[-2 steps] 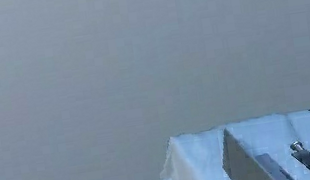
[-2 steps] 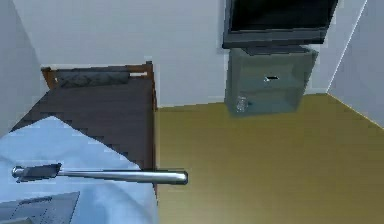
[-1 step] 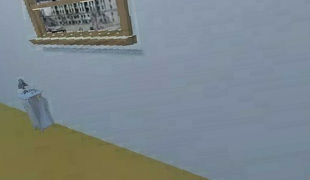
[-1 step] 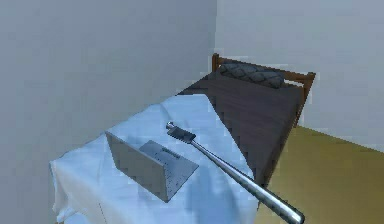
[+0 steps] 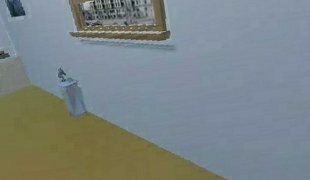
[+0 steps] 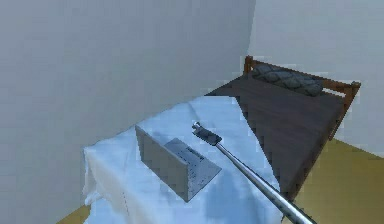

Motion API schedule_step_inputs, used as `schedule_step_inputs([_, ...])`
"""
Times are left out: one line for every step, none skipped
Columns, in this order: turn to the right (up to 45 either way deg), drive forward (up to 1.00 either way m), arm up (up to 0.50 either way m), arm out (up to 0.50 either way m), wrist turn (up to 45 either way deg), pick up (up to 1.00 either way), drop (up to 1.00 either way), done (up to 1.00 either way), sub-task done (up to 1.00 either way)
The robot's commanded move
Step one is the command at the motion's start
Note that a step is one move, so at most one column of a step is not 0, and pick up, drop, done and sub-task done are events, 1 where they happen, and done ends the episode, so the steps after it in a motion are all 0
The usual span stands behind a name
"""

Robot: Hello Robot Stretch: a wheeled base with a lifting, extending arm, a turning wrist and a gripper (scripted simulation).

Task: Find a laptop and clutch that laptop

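In the arm side view an open grey laptop (image 6: 178, 163) sits on a white cloth-covered surface (image 6: 120, 175), its lid upright with its back toward the view's left. My arm rises as a thin bar from the bottom right, and the gripper (image 6: 203, 130) ends just past the laptop's far corner, over the white cloth. The laptop is close, but the gripper holds nothing and does not touch it.
A dark brown bed (image 6: 285, 110) with a wooden headboard and a patterned pillow (image 6: 290, 78) adjoins the white surface. In the forward view, yellow floor runs along a white wall with a wood-framed window (image 5: 119, 12), a small grey pedestal (image 5: 71, 94) and a beige cabinet (image 5: 5, 75).
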Motion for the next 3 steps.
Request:
schedule_step_inputs([0.0,0.00,0.50,0.00,0.0,0.00,0.00,0.00,0.00])
schedule_step_inputs([0.0,0.00,0.12,0.00,0.0,0.00,0.00,0.00,0.00])
schedule_step_inputs([0.0,0.00,0.00,0.26,0.0,0.00,0.00,0.00,0.00])
